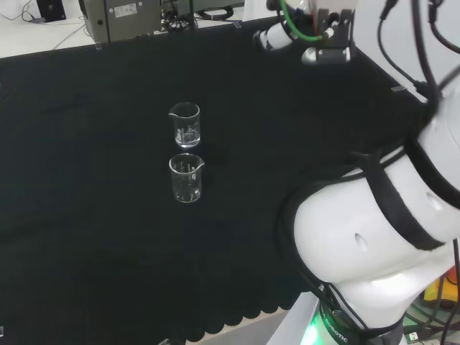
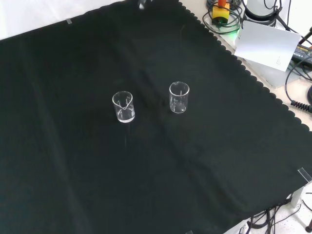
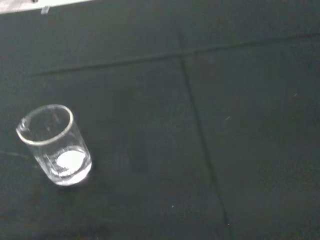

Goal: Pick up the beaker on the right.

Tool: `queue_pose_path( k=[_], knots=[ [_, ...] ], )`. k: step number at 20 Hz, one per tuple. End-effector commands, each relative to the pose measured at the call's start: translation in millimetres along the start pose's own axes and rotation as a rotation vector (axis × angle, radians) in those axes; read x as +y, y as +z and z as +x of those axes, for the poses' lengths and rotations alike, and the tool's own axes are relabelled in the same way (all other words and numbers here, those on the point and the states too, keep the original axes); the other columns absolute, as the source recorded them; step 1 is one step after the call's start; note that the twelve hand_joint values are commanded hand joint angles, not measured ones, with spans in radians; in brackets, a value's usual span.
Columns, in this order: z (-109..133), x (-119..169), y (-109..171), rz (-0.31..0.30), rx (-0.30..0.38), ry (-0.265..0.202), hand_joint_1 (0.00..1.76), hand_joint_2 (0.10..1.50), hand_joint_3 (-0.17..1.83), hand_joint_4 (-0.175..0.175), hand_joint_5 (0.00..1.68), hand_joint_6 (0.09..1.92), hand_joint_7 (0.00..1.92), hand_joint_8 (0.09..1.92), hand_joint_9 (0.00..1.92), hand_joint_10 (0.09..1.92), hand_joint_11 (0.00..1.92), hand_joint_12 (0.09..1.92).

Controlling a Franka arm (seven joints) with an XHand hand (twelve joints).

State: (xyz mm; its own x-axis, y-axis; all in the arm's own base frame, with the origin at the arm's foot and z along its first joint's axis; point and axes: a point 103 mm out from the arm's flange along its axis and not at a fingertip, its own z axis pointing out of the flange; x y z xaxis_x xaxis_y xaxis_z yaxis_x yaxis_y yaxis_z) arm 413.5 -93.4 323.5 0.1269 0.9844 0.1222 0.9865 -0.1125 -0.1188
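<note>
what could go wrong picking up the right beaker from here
The two clear glass beakers stand close together on the black cloth: in the front view, the right beaker is beside the left beaker. Fingers coming down might bump the neighbour or tip it over. Clear glass against dark cloth is hard to see, so the hand may misjudge the rim and knock the target beaker.
</note>
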Motion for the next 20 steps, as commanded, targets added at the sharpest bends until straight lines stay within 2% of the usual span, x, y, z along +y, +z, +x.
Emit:
queue_pose_path(
  k=[1,5,11,16,20],
  knots=[
    [26,72,53,-0.015,-0.015,-0.158,0.69,0.78,0.44,-0.01,0.35,0.09,0.16,0.55,0.32,0.62,0.03,1.39],
    [39,82,69,0.004,-0.02,-0.186,0.74,0.72,0.51,-0.012,0.34,0.09,0.16,0.56,0.32,0.63,0.03,1.39],
    [49,96,92,-0.013,0.056,-0.214,0.76,0.69,0.56,-0.017,0.36,0.09,0.17,0.58,0.35,0.64,0.06,1.4],
    [45,102,106,-0.005,0.08,-0.239,0.76,0.67,0.59,-0.019,0.37,0.09,0.18,0.58,0.35,0.64,0.07,1.39],
    [42,112,122,0.002,0.139,-0.272,0.77,0.65,0.6,-0.019,0.37,0.09,0.18,0.59,0.35,0.63,0.07,1.39]
  ],
)
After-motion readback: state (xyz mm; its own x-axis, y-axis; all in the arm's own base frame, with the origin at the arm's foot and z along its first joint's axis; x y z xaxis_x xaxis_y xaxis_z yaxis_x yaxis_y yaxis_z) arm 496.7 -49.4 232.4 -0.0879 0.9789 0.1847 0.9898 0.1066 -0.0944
